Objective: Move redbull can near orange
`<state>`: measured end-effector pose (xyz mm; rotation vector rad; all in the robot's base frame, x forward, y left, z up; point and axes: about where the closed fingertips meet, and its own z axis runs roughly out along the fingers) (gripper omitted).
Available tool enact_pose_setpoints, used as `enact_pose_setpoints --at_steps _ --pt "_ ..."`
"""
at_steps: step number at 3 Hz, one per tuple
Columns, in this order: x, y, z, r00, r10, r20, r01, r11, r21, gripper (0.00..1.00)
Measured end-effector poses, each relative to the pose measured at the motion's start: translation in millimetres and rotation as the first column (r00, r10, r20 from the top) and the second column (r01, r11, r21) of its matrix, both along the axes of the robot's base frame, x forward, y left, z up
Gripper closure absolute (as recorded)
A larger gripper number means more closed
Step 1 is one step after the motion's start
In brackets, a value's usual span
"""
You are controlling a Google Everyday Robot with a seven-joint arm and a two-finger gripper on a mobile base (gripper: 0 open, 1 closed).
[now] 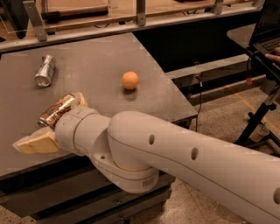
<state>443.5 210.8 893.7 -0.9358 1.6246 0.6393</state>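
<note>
The redbull can [45,70], slim and silver, lies on its side at the far left of the grey table [100,57]. The orange [130,80] sits alone near the table's right side, well apart from the can. My gripper [48,121] is open and low over the table's front left. One tan finger [35,142] points left near the front edge and the other [79,99] is behind a gold-brown patterned can [54,111]. That can lies on its side between the fingers. The redbull can is a short way behind the gripper and is not touched.
My thick white arm [175,153] crosses the table's front right corner and hides part of the front edge. A rail with metal posts [140,13] runs behind the table. A stand with a laptop [267,30] is at the right.
</note>
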Motion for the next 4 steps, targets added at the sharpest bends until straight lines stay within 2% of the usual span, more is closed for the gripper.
enact_pose_setpoints --at_steps 1,2,3,4 --pt "-3 6 1 1.0 0.0 0.006 0.0 1.0 -0.012 0.0" --pt "2 19 11 0.999 -0.013 0.042 0.014 1.0 -0.009 0.0" --pt "6 45 14 0.9965 -0.051 0.067 0.052 0.998 -0.019 0.0" --pt "15 72 9 0.9923 -0.107 0.063 0.109 0.994 -0.028 0.0"
